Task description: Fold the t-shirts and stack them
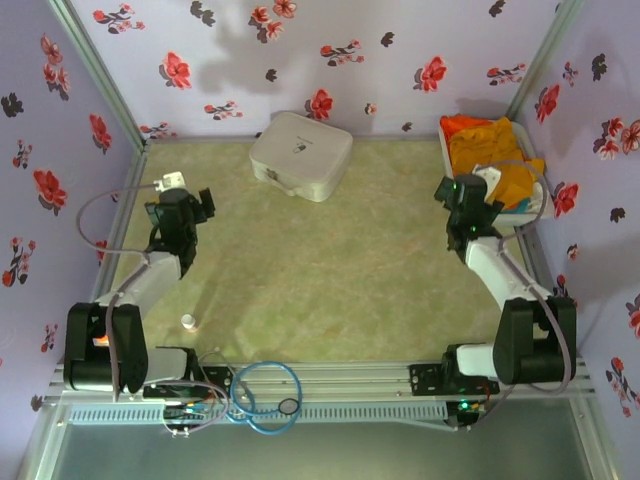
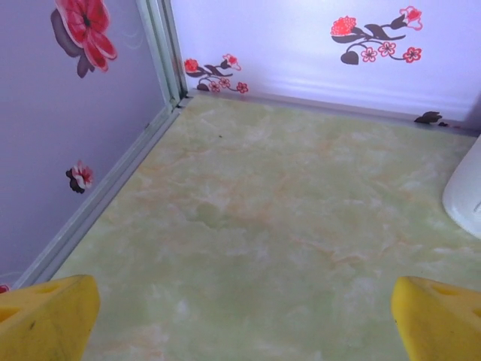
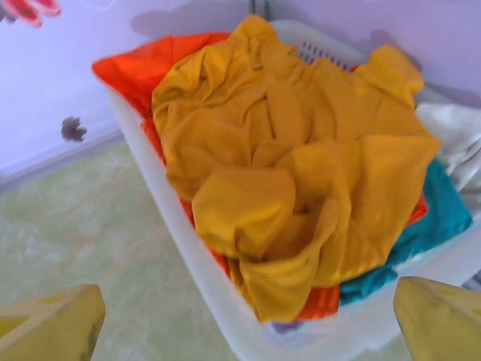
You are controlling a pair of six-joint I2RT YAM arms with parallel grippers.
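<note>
You're looking at a green marbled table (image 1: 330, 290) w/ flowered walls (image 1: 400, 30) standing round it. A white basket (image 3: 225, 316) is sitting at the far right corner, and both shirts are lying crumpled inside it. The yellow-orange t-shirt (image 3: 301, 165) is heaping on top and covering most of the red-orange t-shirt (image 3: 143, 64), which is poking out at the basket's far corner and along its near edge. Teal cloth (image 3: 443, 218) and white cloth (image 3: 458, 128) are peeking out beside them. A white hard case (image 1: 300, 155) is resting at far centre by the back wall, well apart from the basket. The R gripper (image 3: 248, 323) is hovering just beside the basket, fingers spread wide and gripping nothing. The L gripper (image 2: 244, 320) is hanging over bare table towards the far left corner, also spread wide w/ nothing betw. the fingers. A small cylinder (image 1: 189, 322) is standing near the L arm.
</note>
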